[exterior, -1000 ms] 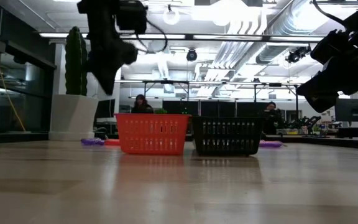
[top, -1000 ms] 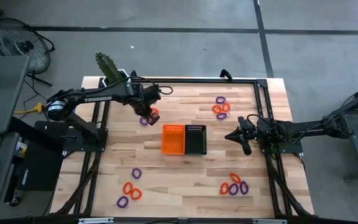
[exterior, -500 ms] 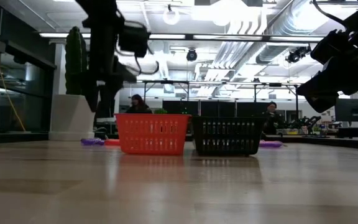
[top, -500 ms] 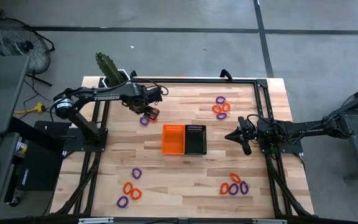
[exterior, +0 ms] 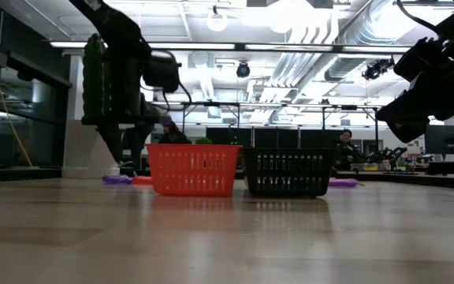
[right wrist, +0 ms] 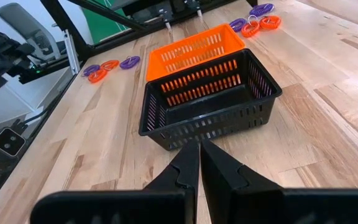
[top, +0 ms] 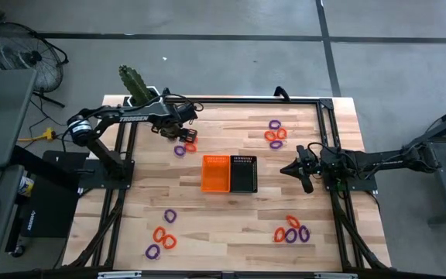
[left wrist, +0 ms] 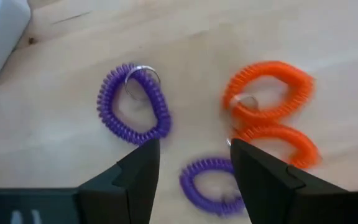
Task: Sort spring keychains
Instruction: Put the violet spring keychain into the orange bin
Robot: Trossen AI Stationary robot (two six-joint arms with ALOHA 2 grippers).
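The left end effector (left wrist: 191,165) is released: its two dark fingers (left wrist: 143,168) stand apart with nothing between them, poised over a group of spring keychains on the tabletop (top: 207,209). Nearest to it, a purple spring keychain (left wrist: 209,185) lies in the gap between the fingertips, partly hidden behind one finger. Just beyond one fingertip lies a second purple spring keychain (left wrist: 133,104) with a metal ring at its far end. Beyond the other fingertip lie two orange spring keychains (left wrist: 269,115), touching each other, with a small metal ring where they meet. In the high view this group (top: 184,144) lies beside the left end effector (top: 178,133), near the tabletop's far left corner.

Farther from the left end effector, toward the tabletop's middle, stand the orange bin (top: 215,173) and the black bin (top: 243,173), side by side and touching.

The right end effector (right wrist: 199,163) is clenched, its fingers pressed together and holding nothing. It hangs above the tabletop at the right side in the high view (top: 302,173). Directly ahead of it is the black bin (right wrist: 207,102); behind that is the orange bin (right wrist: 191,46).

Farther off, three more groups of spring keychains lie loose on the tabletop: one (top: 275,135) on the far side of the right end effector, one (top: 293,230) on its near side, and one (top: 162,235) at the near left, well apart from both end effectors.
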